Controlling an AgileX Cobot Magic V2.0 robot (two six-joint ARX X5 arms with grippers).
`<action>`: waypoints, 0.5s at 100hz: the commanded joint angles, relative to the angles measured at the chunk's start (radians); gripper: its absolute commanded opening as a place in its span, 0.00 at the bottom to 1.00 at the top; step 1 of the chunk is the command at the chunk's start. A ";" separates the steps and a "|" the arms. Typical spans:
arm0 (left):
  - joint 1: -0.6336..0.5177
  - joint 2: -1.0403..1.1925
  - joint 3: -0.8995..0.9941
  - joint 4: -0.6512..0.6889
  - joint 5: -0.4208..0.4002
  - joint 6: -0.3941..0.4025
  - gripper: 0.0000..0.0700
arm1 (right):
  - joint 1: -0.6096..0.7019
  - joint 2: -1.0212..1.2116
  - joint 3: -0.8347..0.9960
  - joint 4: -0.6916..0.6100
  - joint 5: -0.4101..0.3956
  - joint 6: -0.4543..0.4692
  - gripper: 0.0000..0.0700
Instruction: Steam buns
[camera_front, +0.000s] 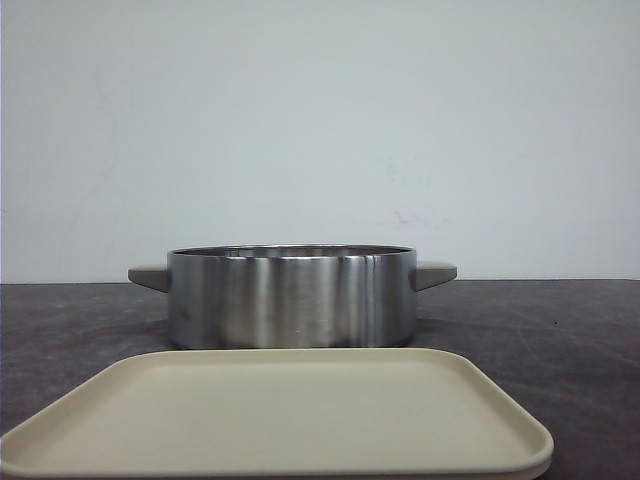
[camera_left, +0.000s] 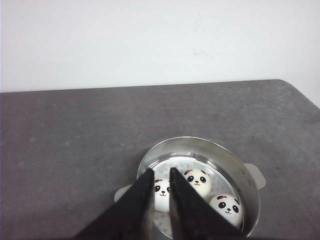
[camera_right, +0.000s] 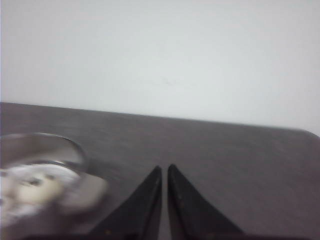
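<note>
A steel pot (camera_front: 290, 295) stands mid-table. In the left wrist view the pot (camera_left: 250, 200) holds three white panda-faced buns that I can see: one (camera_left: 161, 192) behind the finger gap, one (camera_left: 198, 181) in the middle, one (camera_left: 227, 207) near the pot wall. A fourth bun is hidden or out of view. My left gripper (camera_left: 161, 172) hovers high, short of the pot, jaws a little apart and empty. My right gripper (camera_right: 164, 169) is shut and empty over bare table beside the pot (camera_right: 70, 147); a blurred bun (camera_right: 37, 187) shows inside. Neither gripper shows in the front view.
An empty beige tray (camera_front: 280, 420) lies in front of the pot at the table's near edge. The pot has grey side handles (camera_front: 435, 272). The dark grey tabletop (camera_left: 75, 140) runs to a white wall behind.
</note>
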 joint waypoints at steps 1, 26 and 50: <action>-0.004 0.005 0.009 0.012 -0.002 0.006 0.01 | -0.058 -0.061 -0.061 0.017 -0.008 -0.002 0.02; -0.004 0.005 0.009 0.012 -0.002 0.006 0.01 | -0.146 -0.233 -0.237 -0.040 -0.051 0.095 0.02; -0.004 0.005 0.009 0.017 -0.002 0.006 0.01 | -0.164 -0.304 -0.237 -0.241 -0.038 0.110 0.02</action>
